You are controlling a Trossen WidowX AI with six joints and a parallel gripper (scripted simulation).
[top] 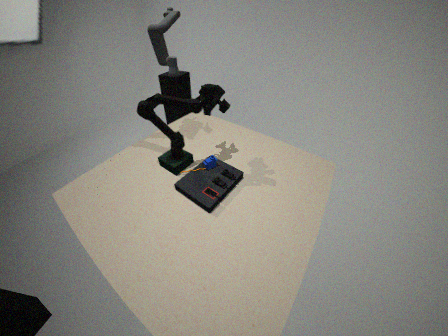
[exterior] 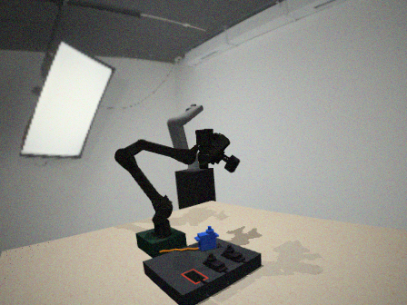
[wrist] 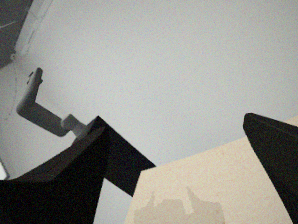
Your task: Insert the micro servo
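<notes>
The blue micro servo (top: pixel 210 162) (exterior: pixel 208 241) stands upright on the dark deck (top: pixel 191 185) (exterior: pixel 165 269), near its back edge, with its output shaft pointing up. Its orange cable (top: pixel 193 171) (exterior: pixel 178 250) runs left toward the arm's base. The marked pocket (top: pixel 210 192) (exterior: pixel 194 276) is empty inside its red outline, near the deck's front corner. My gripper (top: pixel 216 109) (exterior: pixel 219 166) (wrist: pixel 177 127) is open and empty, high above and behind the deck. The wrist view shows both fingers wide apart and neither servo nor deck.
Two black servos (top: pixel 219 182) (top: pixel 229 174) (exterior: pixel 214 263) (exterior: pixel 233 254) sit in the deck beside the marked pocket. The arm's green base (top: pixel 175 162) (exterior: pixel 161 241) is close to the deck's left side. A grey arm (top: pixel 160 45) (exterior: pixel 177 132) (wrist: pixel 45 117) on a black pedestal (top: pixel 175 95) (exterior: pixel 195 188) stands behind the table.
</notes>
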